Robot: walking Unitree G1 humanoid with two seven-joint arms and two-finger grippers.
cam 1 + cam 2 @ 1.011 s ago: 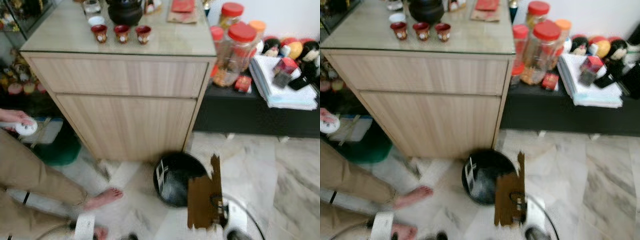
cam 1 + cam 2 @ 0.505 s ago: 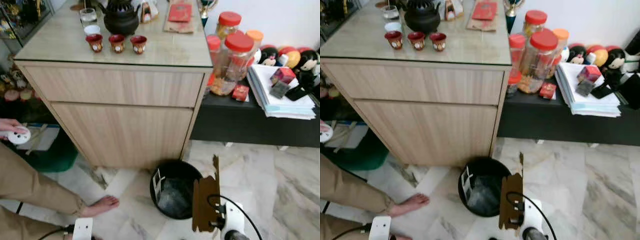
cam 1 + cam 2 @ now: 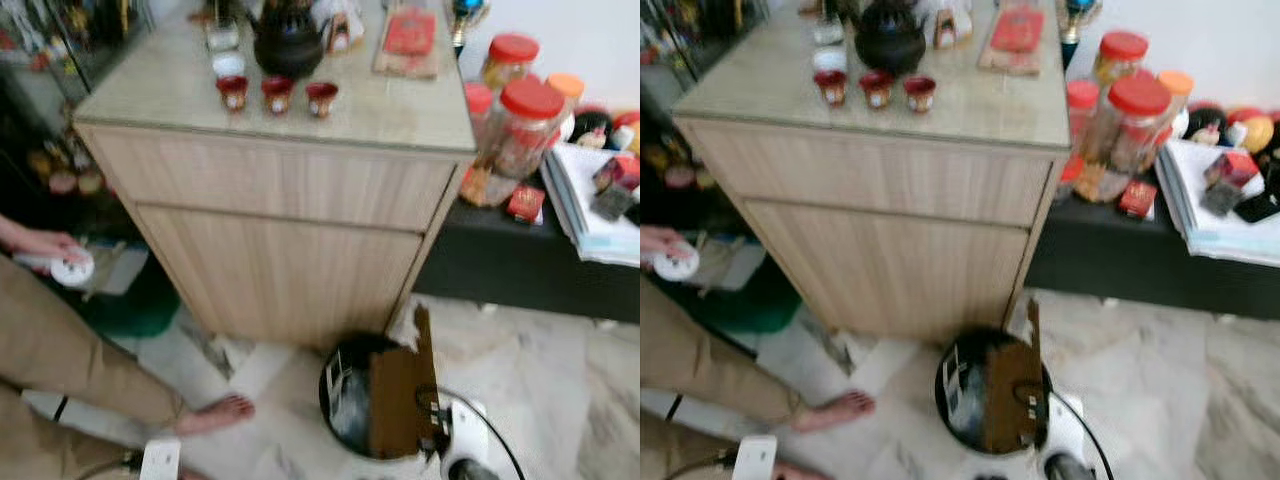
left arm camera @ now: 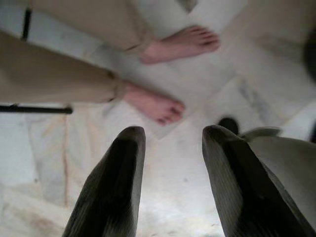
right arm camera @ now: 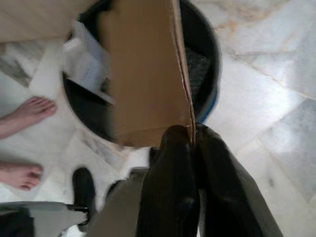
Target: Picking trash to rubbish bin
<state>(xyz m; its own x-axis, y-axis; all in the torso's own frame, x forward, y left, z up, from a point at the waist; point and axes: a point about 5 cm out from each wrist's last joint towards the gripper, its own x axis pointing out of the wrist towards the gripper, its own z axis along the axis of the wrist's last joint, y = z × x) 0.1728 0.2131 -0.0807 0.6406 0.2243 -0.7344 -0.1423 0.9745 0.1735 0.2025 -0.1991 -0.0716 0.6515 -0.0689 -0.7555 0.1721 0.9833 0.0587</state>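
Note:
A flat piece of brown cardboard (image 3: 400, 395) stands upright over a round black rubbish bin (image 3: 345, 395) on the marble floor, in front of the wooden cabinet. My right gripper (image 5: 193, 143) is shut on the cardboard's (image 5: 143, 74) lower edge, with the bin (image 5: 205, 44) straight below it. White paper (image 5: 84, 61) lies inside the bin. My left gripper (image 4: 170, 143) hangs open over bare floor, close to a person's bare feet (image 4: 153, 103).
A light wooden cabinet (image 3: 290, 220) carries a teapot and small red cups (image 3: 275, 92). To its right a low black shelf (image 3: 530, 270) holds jars and papers. A person in beige trousers (image 3: 60, 350) stands at the left, one bare foot (image 3: 215, 412) near the bin.
The camera has swung, so the whole scene sits further right and is blurred. The cardboard now overlaps the bin's opening more than before.

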